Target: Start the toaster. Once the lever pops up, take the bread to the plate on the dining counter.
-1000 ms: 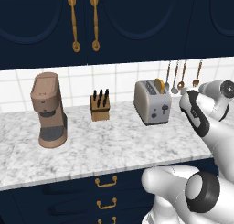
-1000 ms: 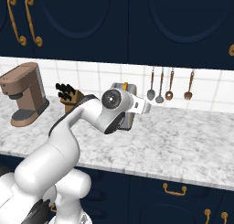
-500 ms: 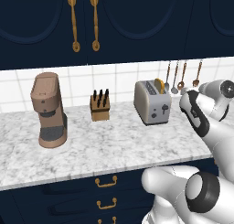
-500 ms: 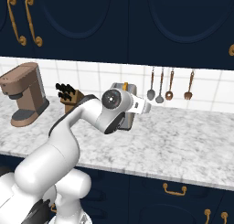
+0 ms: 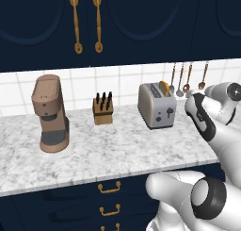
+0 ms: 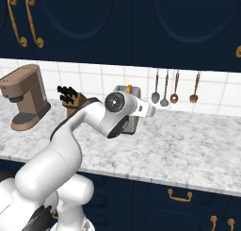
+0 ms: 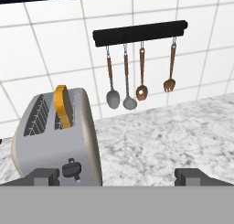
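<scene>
The silver-grey toaster [image 5: 156, 106] stands on the marble worktop near the tiled wall. The golden-tan bread [image 5: 164, 88] sticks up out of its right slot. In the hand view the toaster [image 7: 57, 141] is at the lower left, with the bread [image 7: 62, 106] upright in the slot. A small dark tab, apparently the lever [image 7: 71, 168], sits on the narrow face. My gripper [image 7: 118, 176] is open, fingertips wide apart with nothing between them, a short way to the right of the toaster's narrow face [image 5: 193, 105]. The plate and the dining counter are out of view.
A brown coffee machine [image 5: 51, 113] and a wooden knife block [image 5: 103, 109] stand left of the toaster. Several utensils [image 7: 137, 77] hang from a black rail on the wall to the right. Gold-handled drawers [image 5: 108, 187] run below the worktop.
</scene>
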You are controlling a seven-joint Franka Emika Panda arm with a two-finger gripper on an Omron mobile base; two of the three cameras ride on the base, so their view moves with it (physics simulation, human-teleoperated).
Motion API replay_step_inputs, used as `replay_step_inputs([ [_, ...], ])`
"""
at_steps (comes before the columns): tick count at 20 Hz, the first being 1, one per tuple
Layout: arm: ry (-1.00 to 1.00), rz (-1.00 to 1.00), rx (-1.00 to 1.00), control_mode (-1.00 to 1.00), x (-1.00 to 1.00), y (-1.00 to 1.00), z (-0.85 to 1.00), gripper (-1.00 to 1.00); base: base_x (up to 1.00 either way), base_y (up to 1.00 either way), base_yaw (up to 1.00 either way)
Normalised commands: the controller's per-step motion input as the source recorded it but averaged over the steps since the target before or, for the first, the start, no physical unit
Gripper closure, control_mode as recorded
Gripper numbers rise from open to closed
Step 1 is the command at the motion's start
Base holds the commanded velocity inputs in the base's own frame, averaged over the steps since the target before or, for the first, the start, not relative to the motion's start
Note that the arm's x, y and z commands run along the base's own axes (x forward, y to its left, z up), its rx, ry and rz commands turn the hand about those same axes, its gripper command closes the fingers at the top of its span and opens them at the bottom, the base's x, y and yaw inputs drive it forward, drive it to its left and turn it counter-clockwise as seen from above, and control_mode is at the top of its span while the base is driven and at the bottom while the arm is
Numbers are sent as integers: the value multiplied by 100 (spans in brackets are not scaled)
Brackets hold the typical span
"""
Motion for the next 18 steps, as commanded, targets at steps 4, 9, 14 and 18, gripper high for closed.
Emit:
replay_step_inputs([
  [4,0,0,0,-100,0,0,0,-100,0,0,0],
  [9,0,0,0,-100,0,0,0,-100,0,0,0],
  [14,0,0,0,-100,0,0,0,-100,0,0,0],
  [18,0,-1,-6,-100,1,28,0,-100,0,0,0],
])
